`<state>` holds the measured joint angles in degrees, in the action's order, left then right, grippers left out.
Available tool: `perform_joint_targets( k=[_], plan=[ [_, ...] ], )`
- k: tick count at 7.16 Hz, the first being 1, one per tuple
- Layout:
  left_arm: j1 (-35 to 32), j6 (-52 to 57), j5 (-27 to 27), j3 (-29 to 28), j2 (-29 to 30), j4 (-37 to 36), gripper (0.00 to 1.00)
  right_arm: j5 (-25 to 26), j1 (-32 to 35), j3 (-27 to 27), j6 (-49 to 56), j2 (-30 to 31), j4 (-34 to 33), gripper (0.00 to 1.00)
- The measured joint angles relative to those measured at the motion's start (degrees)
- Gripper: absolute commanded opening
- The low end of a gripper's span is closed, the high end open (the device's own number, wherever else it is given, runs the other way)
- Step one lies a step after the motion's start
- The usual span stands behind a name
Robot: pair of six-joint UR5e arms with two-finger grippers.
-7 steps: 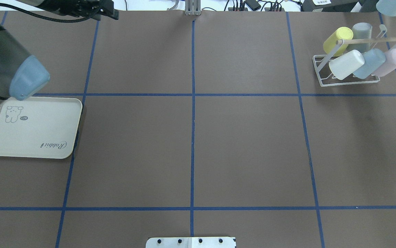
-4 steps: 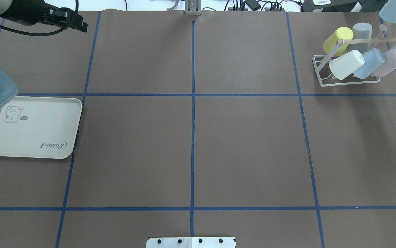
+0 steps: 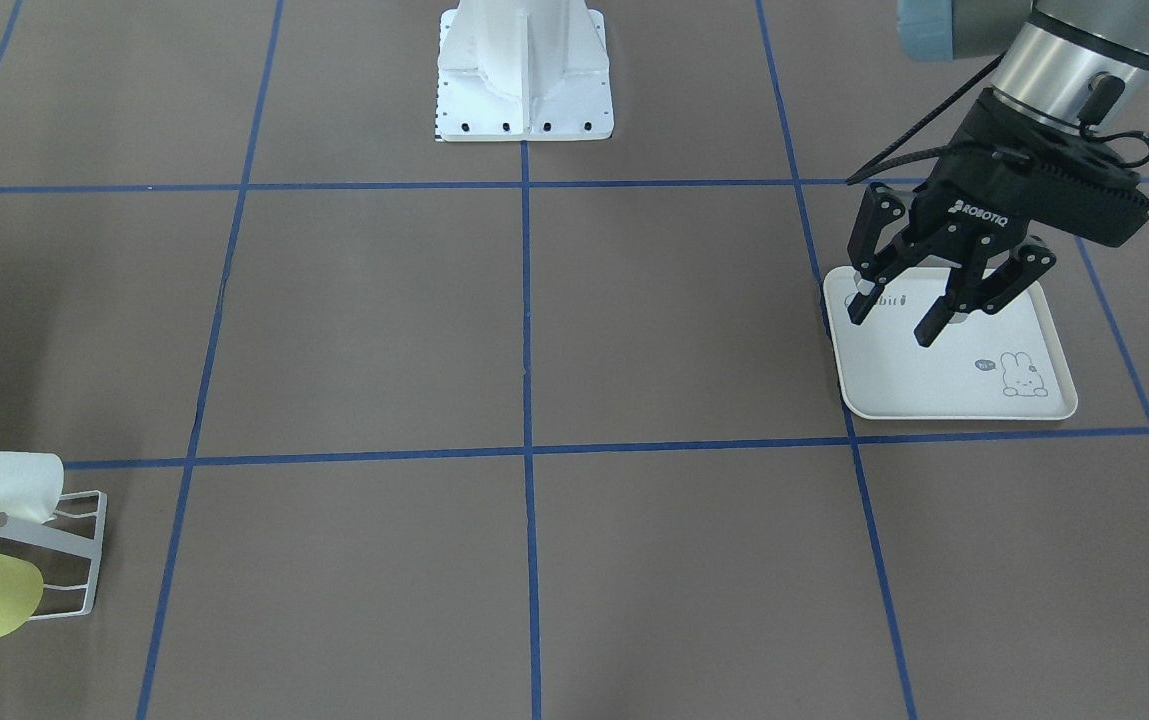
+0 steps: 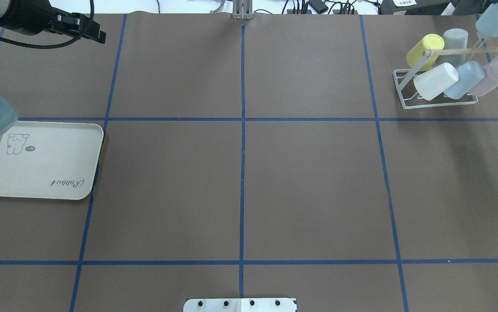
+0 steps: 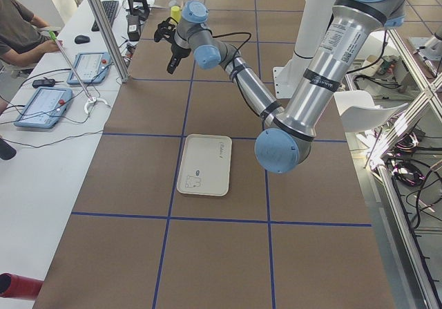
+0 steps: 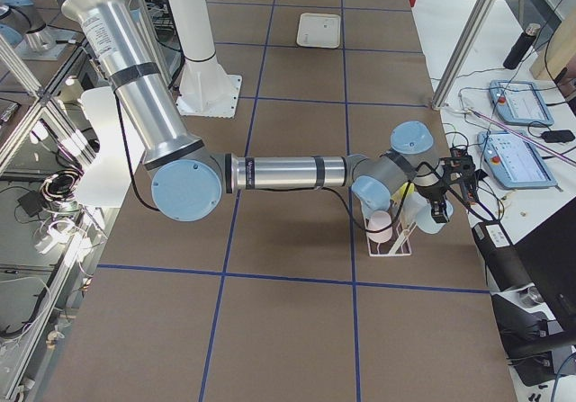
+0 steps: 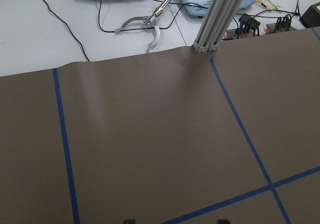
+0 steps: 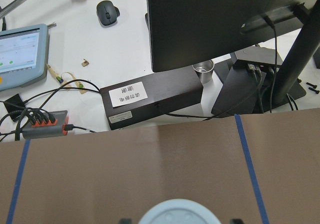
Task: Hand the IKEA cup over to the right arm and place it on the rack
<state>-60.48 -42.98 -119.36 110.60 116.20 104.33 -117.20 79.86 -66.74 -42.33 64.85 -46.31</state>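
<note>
The right gripper (image 6: 438, 206) is clamped on the pale blue cup (image 4: 496, 19). The cup hangs tilted just above the rack (image 4: 406, 96), at the outer end of its wooden dowel (image 4: 470, 50). Whether the cup touches the dowel I cannot tell. Compared with 0.6 s ago, the cup sits slightly lower and nearer the dowel, and against 1.0 s ago the drop is plainer. In the right wrist view, the cup's round base fills the bottom edge between the 2 fingertips.

The 5 cups already on the rack lie as before: yellow cup (image 4: 425, 51), grey cup (image 4: 454, 41), white cup (image 4: 435, 81), blue cup (image 4: 463, 79) and pink cup (image 4: 491, 77).

Well apart from the rack, across the table, the left gripper (image 3: 891, 323) hangs over bare table beside the tray (image 3: 934, 390) with its fingers spread wide and nothing between them. Since 1.0 s ago it has drawn further from the rack, but since 0.6 s ago it has barely shifted.
</note>
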Motion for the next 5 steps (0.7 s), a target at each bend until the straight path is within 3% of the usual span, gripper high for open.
perform_joint_targets(
  k=[5],
  plan=[
    [0.01, -0.06, -0.08, 0.54, -0.01, -0.01, 0.64, 0.03, -1.26, 0.03, 0.14, 1.54, 0.18, 0.0]
  ],
)
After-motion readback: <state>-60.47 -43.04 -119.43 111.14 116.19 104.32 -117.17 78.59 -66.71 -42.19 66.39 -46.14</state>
